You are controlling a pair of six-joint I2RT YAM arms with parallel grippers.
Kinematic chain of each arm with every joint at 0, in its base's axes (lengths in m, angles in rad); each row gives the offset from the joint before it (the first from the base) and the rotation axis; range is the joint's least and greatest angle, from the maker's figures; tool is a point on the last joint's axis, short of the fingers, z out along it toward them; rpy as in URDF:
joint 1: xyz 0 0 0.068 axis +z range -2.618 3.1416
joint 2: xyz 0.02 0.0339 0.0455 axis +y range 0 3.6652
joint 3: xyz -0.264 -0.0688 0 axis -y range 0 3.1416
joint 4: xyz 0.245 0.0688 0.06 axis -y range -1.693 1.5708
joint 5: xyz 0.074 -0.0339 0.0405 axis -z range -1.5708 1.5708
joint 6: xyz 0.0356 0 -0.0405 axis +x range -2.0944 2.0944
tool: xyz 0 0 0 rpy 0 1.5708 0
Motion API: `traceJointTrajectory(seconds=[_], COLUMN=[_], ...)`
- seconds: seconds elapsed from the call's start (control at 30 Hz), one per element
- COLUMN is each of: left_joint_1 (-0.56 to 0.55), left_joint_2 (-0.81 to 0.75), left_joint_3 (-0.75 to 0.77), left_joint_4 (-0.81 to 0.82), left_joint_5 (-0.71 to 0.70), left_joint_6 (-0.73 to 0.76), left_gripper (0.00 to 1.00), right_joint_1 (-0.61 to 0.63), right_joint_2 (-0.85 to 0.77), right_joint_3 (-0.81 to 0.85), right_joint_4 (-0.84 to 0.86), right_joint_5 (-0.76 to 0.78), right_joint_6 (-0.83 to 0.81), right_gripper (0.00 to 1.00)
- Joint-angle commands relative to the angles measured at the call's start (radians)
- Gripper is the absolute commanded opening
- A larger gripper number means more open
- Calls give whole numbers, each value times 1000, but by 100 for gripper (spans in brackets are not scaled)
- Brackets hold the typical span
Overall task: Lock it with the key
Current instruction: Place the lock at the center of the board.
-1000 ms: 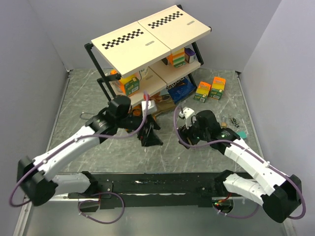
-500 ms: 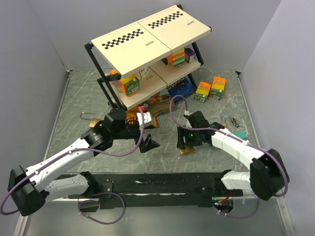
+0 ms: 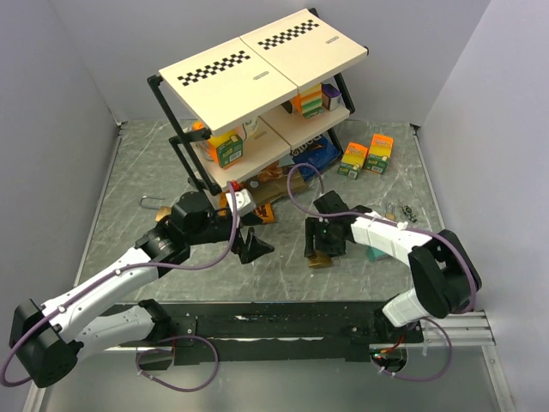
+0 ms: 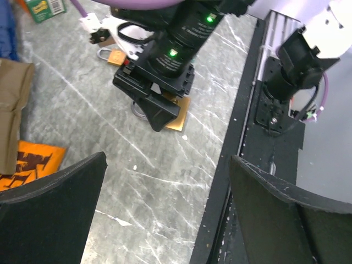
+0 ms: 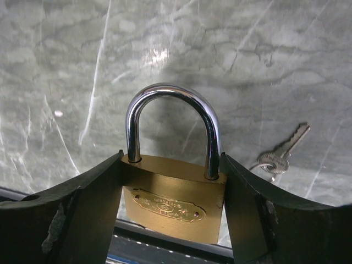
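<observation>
I've just swung the right arm (image 3: 382, 236) inward and down, its jaws clenched on the brass padlock with steel shackle (image 5: 175, 201), down at the grey marbled counter (image 5: 220, 55) near the small silver key (image 5: 280, 154); left jaws released, empty, probably free to fetch it.

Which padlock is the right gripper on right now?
The large brass padlock, its body pinched in the right gripper. The smaller padlock lies loose on the table beyond that arm.
</observation>
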Motion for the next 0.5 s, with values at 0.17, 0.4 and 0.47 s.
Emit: traceJointTrajectory(seconds=[0.17,0.4,0.47], left_joint_1=[56,64,66], left_joint_2=[7,13,-2], left_joint_3=[2,12,-6], left_joint_4=[87,11,13], left_joint_5=[54,142,177], left_joint_6=[-60,-16,-11], left_gripper=[96,96,96], right_joint_1=[13,13,11], right_joint_2=[68,118,124], right_joint_3=[91,96,99], right_joint_4=[22,28,19], right_joint_5=[41,49,47], right_joint_6=[47,50,57], right_gripper=[19,41,48])
